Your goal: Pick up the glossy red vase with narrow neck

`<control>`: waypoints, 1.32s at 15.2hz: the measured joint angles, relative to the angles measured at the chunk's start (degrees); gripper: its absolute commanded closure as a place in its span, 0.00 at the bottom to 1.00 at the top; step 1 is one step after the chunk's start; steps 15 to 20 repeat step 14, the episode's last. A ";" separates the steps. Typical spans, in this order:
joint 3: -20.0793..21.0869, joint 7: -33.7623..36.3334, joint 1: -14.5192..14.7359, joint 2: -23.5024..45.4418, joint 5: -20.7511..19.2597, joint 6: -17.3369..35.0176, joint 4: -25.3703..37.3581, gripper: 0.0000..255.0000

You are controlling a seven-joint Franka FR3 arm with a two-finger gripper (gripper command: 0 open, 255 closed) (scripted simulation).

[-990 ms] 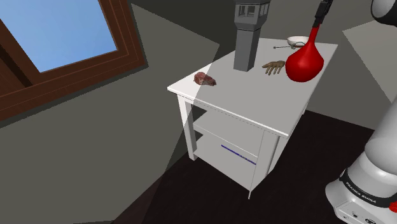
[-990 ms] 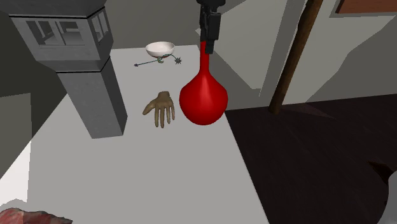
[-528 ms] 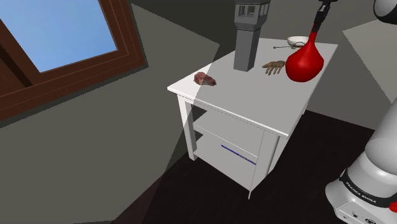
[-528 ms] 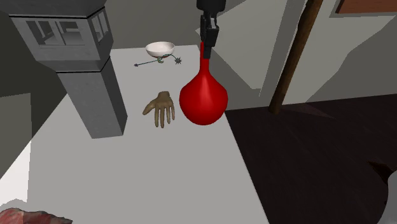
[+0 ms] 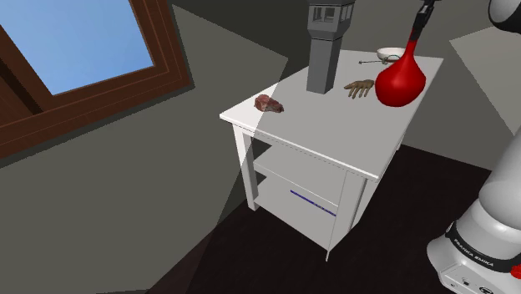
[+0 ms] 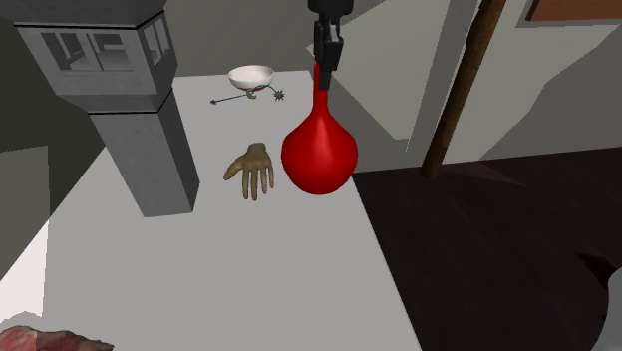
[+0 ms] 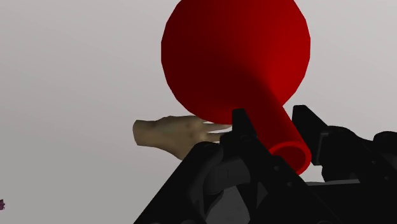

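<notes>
Around the narrow neck of the red vase, the claw pinches from above, just below the rim. That vase stands upright near the counter edge, just beside a tan hand. Farther back sits a white bowl.

A glossy red vase is upright on the white table, with the black pincer at the tip of its narrow neck. Just beside the vase lies a tan hand model, and behind it is a white bowl. Farther off are a grey tower and a reddish lump.
</notes>
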 measured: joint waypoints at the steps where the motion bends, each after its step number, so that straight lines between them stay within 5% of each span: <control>1: -0.05 -0.10 -0.26 0.42 0.28 -0.79 1.11 1.00; 13: -0.37 -1.15 -6.32 8.26 6.01 -14.24 21.05 1.00; 20: -0.35 -1.11 -6.54 8.49 6.20 -14.79 21.81 1.00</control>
